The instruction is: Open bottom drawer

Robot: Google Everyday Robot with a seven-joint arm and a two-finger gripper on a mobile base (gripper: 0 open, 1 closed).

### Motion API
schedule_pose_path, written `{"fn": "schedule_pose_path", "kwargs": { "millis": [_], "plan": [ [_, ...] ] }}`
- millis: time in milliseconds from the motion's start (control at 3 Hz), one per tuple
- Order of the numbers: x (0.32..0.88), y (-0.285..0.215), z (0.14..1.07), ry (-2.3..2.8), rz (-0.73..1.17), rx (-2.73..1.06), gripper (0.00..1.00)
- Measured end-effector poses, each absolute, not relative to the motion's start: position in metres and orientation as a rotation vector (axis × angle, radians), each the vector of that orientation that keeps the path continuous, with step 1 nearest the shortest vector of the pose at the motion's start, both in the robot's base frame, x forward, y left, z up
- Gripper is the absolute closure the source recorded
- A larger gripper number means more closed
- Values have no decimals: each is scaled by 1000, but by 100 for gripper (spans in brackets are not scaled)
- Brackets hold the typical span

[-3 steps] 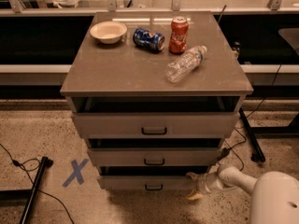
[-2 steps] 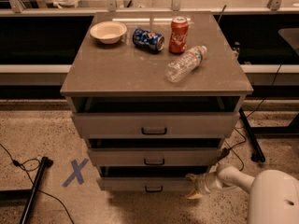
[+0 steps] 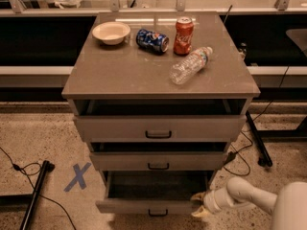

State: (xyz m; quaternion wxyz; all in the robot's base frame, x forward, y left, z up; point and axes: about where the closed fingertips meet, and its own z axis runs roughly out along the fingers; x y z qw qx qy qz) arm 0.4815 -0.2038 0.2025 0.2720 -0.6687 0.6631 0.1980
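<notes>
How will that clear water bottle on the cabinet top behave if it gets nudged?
Lying on its side, the water bottle would probably roll across the cabinet top. It looks clear and mostly empty, so likely light and easily shifted. The gripper sits low by the bottom drawer, well away from it.

One view: cabinet (image 3: 120, 68) was viewed from above-front, pitched down, mid-range; gripper (image 3: 197, 205) was framed at 5 o'clock, beside bottom drawer (image 3: 124, 206).

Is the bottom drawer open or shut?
Open: the bottom drawer is pulled out, grey interior showing; gripper at its right front corner.
</notes>
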Motion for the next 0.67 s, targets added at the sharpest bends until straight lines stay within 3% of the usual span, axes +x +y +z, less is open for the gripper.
{"fn": "schedule_pose_path", "kwargs": {
  "millis": [667],
  "plan": [
    [429, -182, 241, 1663, 616, -1717, 25]
  ]
}}
